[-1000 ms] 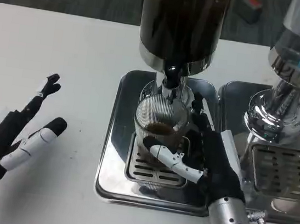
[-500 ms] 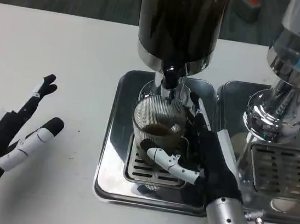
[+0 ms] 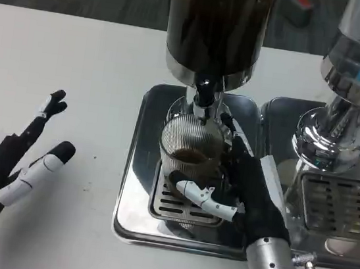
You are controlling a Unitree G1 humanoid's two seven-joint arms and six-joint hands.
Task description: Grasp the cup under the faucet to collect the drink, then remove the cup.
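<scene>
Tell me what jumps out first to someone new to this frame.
The ribbed glass cup, a little dark drink in it, sits on the steel drip tray at centre under the dark dispenser's faucet, with the right hand closing around it. The left hand hovers open above the white table, far left.

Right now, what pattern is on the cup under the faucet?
Clear glass with fine vertical ribs; the cup holds dark brown drink. Seen in the head view.

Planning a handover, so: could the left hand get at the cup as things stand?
Probably, but awkwardly: the cup's left side is uncovered, but the right hand is already closing on it and the faucet sits directly above. The left hand hovers above the table.
</scene>
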